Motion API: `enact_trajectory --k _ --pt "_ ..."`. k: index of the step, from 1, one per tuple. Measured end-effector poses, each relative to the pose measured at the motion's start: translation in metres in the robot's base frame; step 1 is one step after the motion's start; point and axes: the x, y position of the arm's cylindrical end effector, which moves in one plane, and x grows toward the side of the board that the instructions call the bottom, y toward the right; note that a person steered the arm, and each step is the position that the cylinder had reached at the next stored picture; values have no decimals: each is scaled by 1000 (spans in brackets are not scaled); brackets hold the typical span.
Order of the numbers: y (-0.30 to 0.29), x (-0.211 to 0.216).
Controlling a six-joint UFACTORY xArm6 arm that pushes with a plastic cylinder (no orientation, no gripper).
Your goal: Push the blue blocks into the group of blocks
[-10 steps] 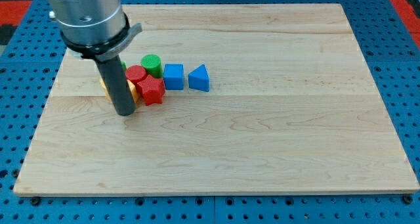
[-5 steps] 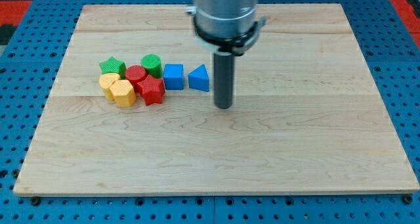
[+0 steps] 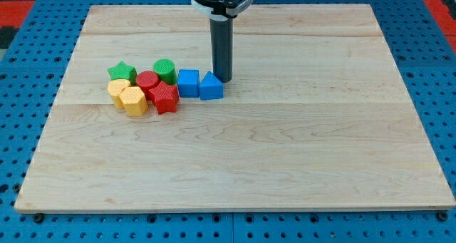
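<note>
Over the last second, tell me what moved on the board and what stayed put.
My tip crossed from the view's left end of the group to the view's right and now sits just above and to the right of the blue triangular block. That block slid left and now appears to touch the blue square block. The blue square and the green, red and yellow blocks stayed put.
</note>
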Motion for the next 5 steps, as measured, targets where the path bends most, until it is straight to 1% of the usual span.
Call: enact_trajectory --k 1,2,5 --pt "46 10" --pt "54 24" --pt "19 23"
